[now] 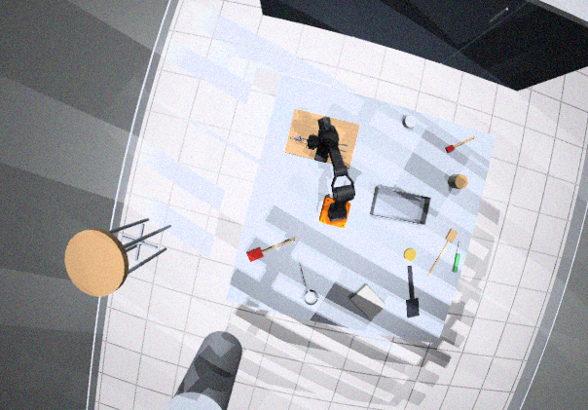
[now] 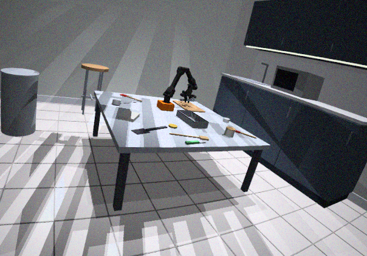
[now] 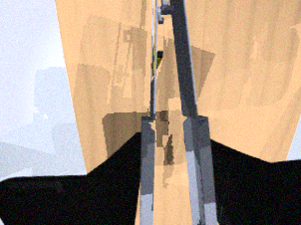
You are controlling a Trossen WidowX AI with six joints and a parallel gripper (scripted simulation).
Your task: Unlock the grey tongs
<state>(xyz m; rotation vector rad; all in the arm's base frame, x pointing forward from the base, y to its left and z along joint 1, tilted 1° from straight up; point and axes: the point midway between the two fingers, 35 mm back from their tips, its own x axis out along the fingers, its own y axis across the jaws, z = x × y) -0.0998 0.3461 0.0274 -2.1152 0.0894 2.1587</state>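
Note:
The grey tongs (image 1: pixel 297 138) (image 3: pixel 185 59) lie level over the wooden board (image 1: pixel 303 118) (image 2: pixel 199 109) (image 3: pixel 239 34). In the wrist view their two arms stand apart in a narrow V, with small brackets and a yellow-and-dark part between them. My gripper (image 1: pixel 321 142) (image 2: pixel 186 101) (image 3: pixel 162 135) points down low over the board, its black fingers partly spread and still against the outer sides of both tong arms. Whether the tongs touch the board is hard to tell. The roasting tin (image 1: pixel 374 204) (image 2: pixel 200 123) stands on the table and holds no tongs.
The arm's orange base (image 1: pixel 322 219) (image 2: pixel 165 106) stands between board and red-headed brush (image 1: pixel 254 254). A white cup (image 1: pixel 408 122), a wooden-topped pot (image 1: pixel 459 181), a yellow disc (image 1: pixel 409 254), a black spatula (image 1: pixel 412 307) and a pale block (image 1: pixel 368 299) lie farther off.

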